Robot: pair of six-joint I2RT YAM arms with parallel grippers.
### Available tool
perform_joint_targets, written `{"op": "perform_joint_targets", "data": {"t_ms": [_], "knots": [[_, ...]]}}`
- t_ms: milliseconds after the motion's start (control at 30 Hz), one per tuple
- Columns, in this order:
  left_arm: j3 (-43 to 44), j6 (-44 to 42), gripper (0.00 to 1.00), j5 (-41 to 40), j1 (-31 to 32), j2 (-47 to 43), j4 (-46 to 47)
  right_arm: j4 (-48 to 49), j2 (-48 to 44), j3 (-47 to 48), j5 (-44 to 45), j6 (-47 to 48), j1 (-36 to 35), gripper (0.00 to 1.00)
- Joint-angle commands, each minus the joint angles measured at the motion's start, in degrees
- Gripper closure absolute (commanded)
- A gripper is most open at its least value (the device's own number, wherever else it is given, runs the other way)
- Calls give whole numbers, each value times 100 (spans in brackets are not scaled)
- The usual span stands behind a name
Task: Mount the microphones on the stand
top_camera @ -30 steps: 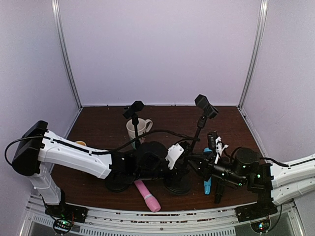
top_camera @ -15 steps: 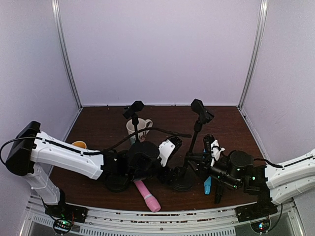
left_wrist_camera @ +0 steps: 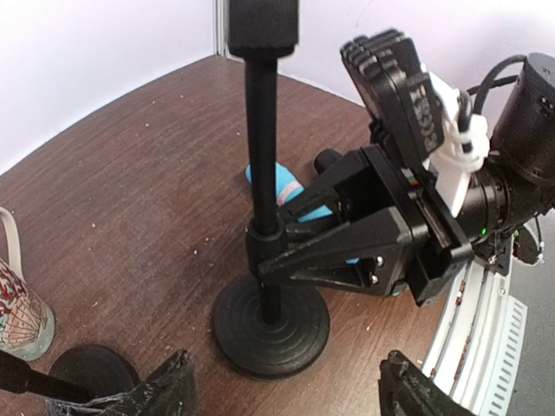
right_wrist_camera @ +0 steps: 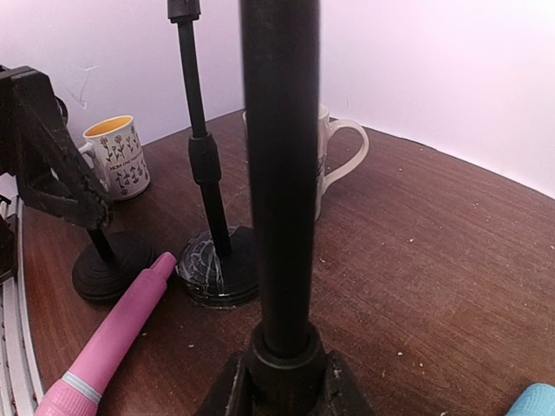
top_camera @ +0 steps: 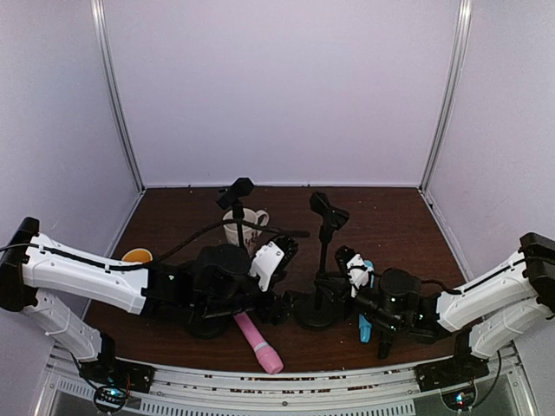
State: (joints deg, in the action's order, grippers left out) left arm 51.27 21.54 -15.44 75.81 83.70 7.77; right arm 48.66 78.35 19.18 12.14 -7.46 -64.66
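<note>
My right gripper (top_camera: 335,284) is shut on the pole of a black stand (top_camera: 324,253), at the collar well above its round base (left_wrist_camera: 271,325); the pole (right_wrist_camera: 279,173) fills the right wrist view. My left gripper (top_camera: 279,305) stands open just left of that base, its fingertips (left_wrist_camera: 166,390) wide apart and touching nothing. The pink microphone (top_camera: 260,344) lies flat at the front edge. Under my right arm lies the light blue microphone (top_camera: 365,326). Beside it, mostly hidden, is the black microphone (top_camera: 382,348). The stand's clip (top_camera: 328,211) holds nothing.
A second stand (top_camera: 238,217) rises behind my left arm, next to a white mug (top_camera: 246,227). Another round base (right_wrist_camera: 218,269) and a third (right_wrist_camera: 108,270) sit near the pink microphone (right_wrist_camera: 108,347). A yellow-lined mug (top_camera: 137,256) stands far left.
My left gripper has opened and drawn back to the left, away from the stand's base. My right gripper has carried the stand leftward, and its clip now sits lower.
</note>
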Motion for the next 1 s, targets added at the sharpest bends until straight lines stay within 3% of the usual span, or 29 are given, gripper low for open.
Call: {"op": "perform_joint_targets", "data": {"t_ms": [0,233,433,633,800,967], "knots": [[-117,-52,26,-28,12,-140,-56,1109,250,202,-234,26,153,100],[-90,-104,26,-87,13,-154,-107,1374,748,183,-326,-147,248,97],[-116,-114,26,-120,10,-234,-173,1194,725,205,-380,-229,252,70],[-161,-181,26,-214,8,-407,-289,635,163,152,-349,-313,240,47],[-130,-336,25,-344,13,-533,-590,96,-571,-47,-301,-750,88,38],[-132,-562,22,-404,13,-696,-937,-821,-1406,-360,381,-994,-553,31]]}}
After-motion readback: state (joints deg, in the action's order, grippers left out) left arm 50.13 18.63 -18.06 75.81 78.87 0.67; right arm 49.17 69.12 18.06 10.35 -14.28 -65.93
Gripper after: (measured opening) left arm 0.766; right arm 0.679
